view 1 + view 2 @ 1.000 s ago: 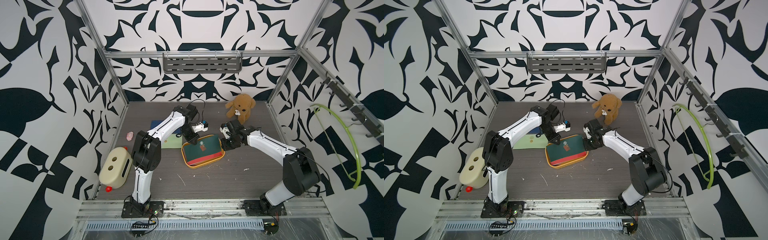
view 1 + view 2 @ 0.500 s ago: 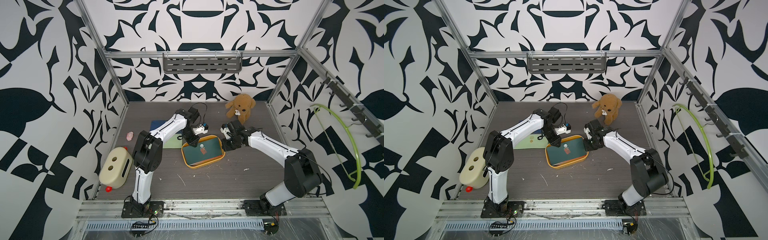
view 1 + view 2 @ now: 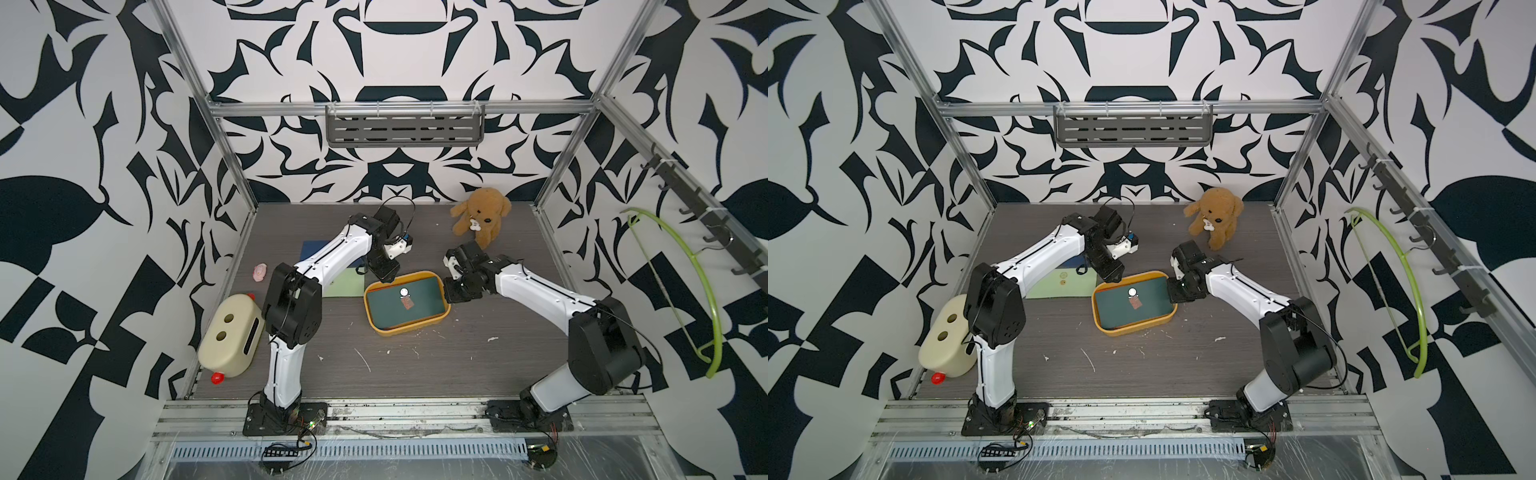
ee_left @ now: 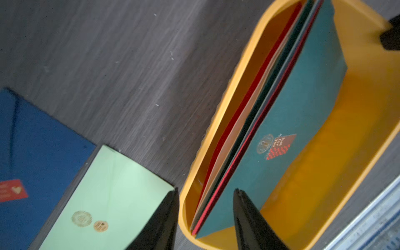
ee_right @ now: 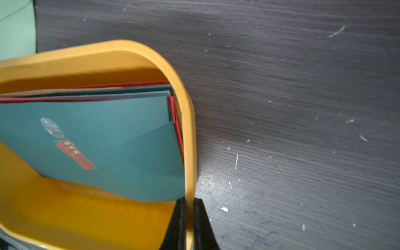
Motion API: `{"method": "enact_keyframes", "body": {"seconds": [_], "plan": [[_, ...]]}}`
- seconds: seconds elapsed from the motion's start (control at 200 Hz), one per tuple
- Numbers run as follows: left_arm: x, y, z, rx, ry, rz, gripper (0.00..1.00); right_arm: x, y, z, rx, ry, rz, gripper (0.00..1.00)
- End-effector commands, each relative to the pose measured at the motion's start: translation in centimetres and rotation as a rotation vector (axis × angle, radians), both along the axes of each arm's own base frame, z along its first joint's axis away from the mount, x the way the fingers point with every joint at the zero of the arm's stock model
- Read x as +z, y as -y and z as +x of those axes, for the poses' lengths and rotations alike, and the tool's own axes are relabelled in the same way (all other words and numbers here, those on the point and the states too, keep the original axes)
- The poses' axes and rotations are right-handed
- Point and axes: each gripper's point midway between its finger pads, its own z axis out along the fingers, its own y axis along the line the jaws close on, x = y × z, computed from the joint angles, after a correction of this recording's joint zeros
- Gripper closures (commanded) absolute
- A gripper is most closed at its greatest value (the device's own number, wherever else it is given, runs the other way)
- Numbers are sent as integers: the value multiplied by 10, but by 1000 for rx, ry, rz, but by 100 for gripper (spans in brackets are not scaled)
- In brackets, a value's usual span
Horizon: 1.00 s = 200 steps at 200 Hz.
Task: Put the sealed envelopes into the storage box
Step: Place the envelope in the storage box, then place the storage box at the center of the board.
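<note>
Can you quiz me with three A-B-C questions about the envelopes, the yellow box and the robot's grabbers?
1. What colour is the top paper envelope in the mustard-yellow plastic storage box? A) pink B) cream C) dark green
2. Where is the light green paper envelope? A) in the box B) on the table beside it C) under it
3. What is the right gripper doing? A) pinching the box's rim B) hanging open C) holding a toy
Answers: C, green paper faces up; B, it lies flat on the table; A, jaws clamp the wall.

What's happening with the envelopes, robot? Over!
Left gripper open at storage box corner. Right gripper shut on its rim. Light green envelope, navy envelope outside; nothing blocking.
</note>
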Motion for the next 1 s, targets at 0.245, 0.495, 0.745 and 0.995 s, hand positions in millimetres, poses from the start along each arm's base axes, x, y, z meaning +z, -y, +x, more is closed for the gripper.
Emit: {"method": "enact_keyframes", "body": {"seconds": [0.245, 0.495, 0.745, 0.995], "plan": [[22, -121, 45, 676, 85, -76, 46, 11, 21, 44, -234, 90, -75, 98], [-43, -169, 21, 902, -50, -55, 45, 22, 17, 63, -164, 102, -96, 81], [-72, -174, 22, 939, -46, -49, 46, 48, 12, 48, -78, 108, -54, 48], [-85, -172, 41, 941, -20, -54, 53, 58, 11, 19, -43, 59, -16, 38]]}}
